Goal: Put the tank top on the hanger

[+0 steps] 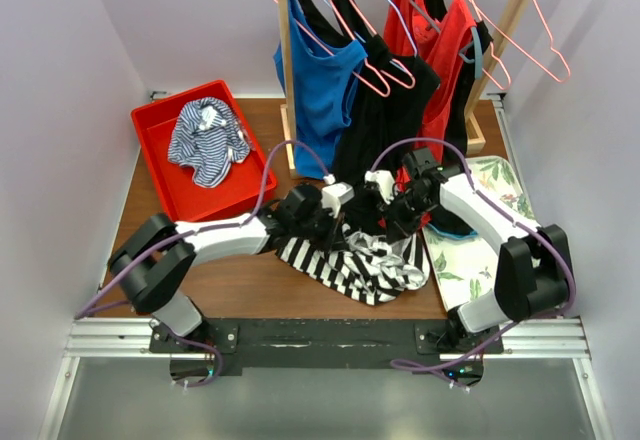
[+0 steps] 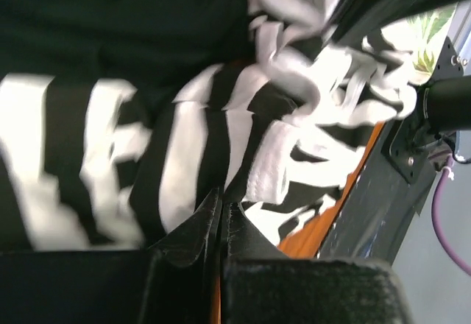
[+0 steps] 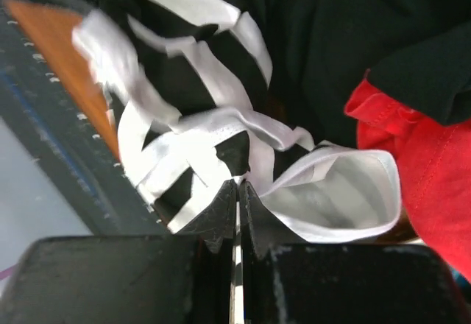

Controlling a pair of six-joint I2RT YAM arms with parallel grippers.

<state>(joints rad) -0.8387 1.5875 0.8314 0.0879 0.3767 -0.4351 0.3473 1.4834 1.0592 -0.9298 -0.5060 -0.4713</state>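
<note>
My left fingers (image 2: 195, 237) are pressed together on a fold of the bold-striped tank top (image 1: 352, 265), which lies bunched on the desk (image 1: 235, 280) between my arms, my right fingers (image 3: 210, 224) pinch its white-edged hem, and the pink hanger (image 1: 545, 30) hangs on the rack (image 1: 285, 60) beyond.

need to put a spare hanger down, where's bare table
Bare wood: near-left, between the left arm and the table's near edge. Centre is crowded by the tank top; the floral cloth covers the right.
</note>
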